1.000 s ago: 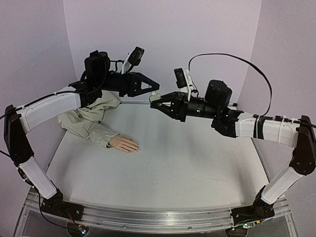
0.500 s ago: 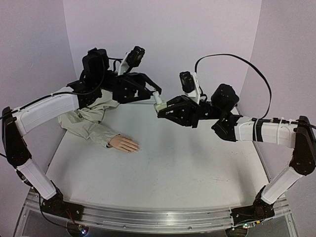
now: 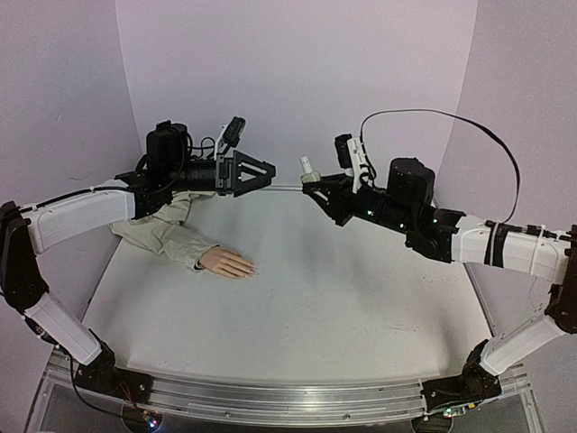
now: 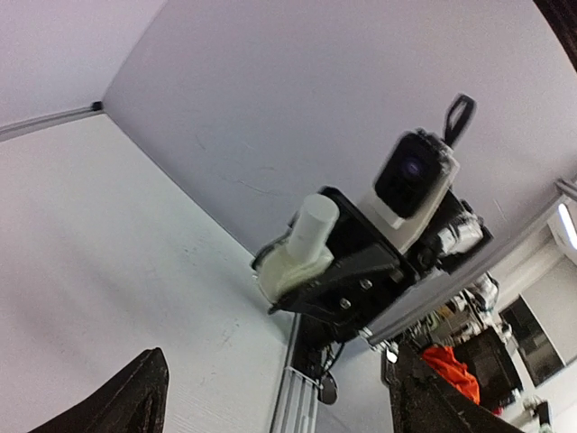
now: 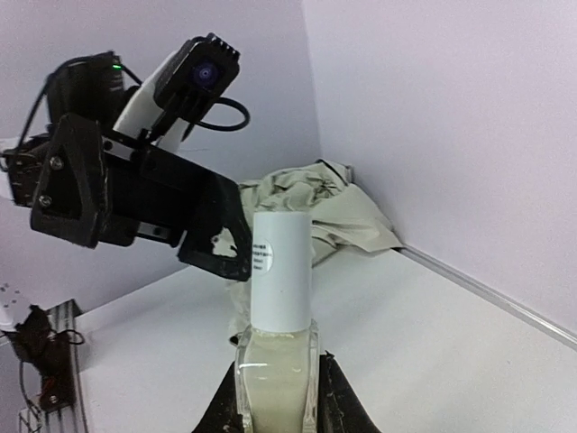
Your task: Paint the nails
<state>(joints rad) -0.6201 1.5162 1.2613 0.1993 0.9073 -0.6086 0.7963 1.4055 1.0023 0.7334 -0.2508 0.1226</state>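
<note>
A peach mannequin hand (image 3: 227,262) lies palm down at the table's left, its beige sleeve (image 3: 162,230) running back left. Its nails (image 3: 250,268) at the fingertips are too small to make out. My right gripper (image 3: 317,187) is shut on a small bottle (image 3: 309,169) of pale polish with a white cap, held upright above the back of the table. The right wrist view shows the bottle (image 5: 279,311) between my fingers (image 5: 335,406), cap on. My left gripper (image 3: 269,171) hangs open and empty just left of the bottle. Its fingertips (image 4: 135,397) stand wide apart, facing the bottle (image 4: 303,244).
Lilac walls close the table's back and sides. The crumpled sleeve fabric (image 5: 315,207) fills the back left corner, under my left arm (image 3: 81,207). An aluminium rail (image 3: 270,397) runs along the near edge.
My left gripper has opened, let go of the bottle's cap and drawn back to the left. My right gripper has swung the bottle upright and up, still shut on it.
</note>
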